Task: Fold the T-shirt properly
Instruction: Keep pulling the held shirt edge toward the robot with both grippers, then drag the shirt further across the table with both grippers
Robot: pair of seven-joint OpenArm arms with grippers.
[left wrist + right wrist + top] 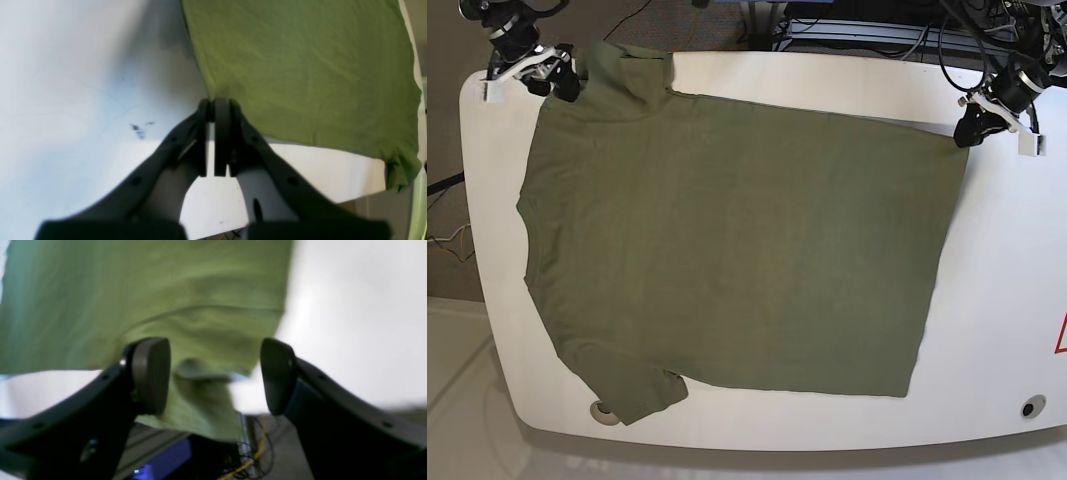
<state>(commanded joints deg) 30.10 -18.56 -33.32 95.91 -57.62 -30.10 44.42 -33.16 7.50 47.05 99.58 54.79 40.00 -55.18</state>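
Note:
The olive-green T-shirt (727, 250) lies spread flat on the white table (997, 280), its sleeves toward the left and its hem toward the right. My left gripper (964, 132) sits at the far hem corner. In the left wrist view its fingers (222, 133) are pressed together, shut on the T-shirt (300, 66) right at that corner. My right gripper (567, 80) hovers at the far sleeve, which droops over the table's back edge. In the blurred right wrist view the right gripper (213, 376) is open, with the sleeve (200, 400) between its two pads and neither pad touching it.
Cables and equipment (857, 30) lie behind the table's far edge. Two small round holes (605, 410) (1027, 407) sit near the front edge. A red mark (1061, 335) shows at the right rim. The near sleeve (627, 385) reaches close to the front edge.

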